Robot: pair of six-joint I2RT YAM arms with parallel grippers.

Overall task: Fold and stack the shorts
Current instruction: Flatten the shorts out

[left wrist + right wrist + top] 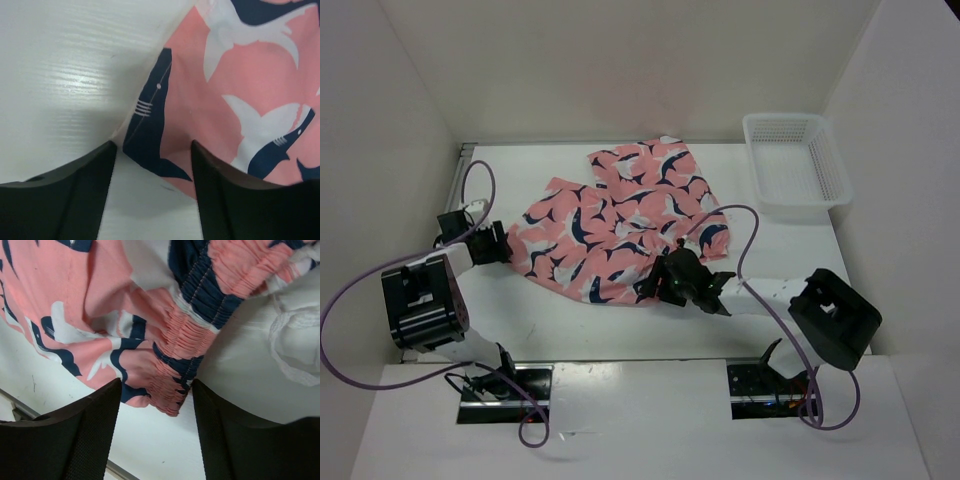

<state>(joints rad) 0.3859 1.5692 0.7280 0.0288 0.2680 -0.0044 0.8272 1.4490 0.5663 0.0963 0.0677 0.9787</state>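
Observation:
The shorts (620, 225), salmon-pink with navy and white sharks, lie spread and a little rumpled on the white table (570, 320). My left gripper (503, 243) is at their left edge. In the left wrist view it (152, 145) is open, low over the table, with a corner of the shorts (240, 75) reaching between the fingers. My right gripper (655, 285) is at the near right corner. In the right wrist view it (156, 382) is open, with the gathered elastic waistband (185, 335) just in front of the gap.
A white mesh basket (795, 165) stands at the back right of the table. White walls close in the table on the left, back and right. A white drawstring (295, 340) lies beside the waistband.

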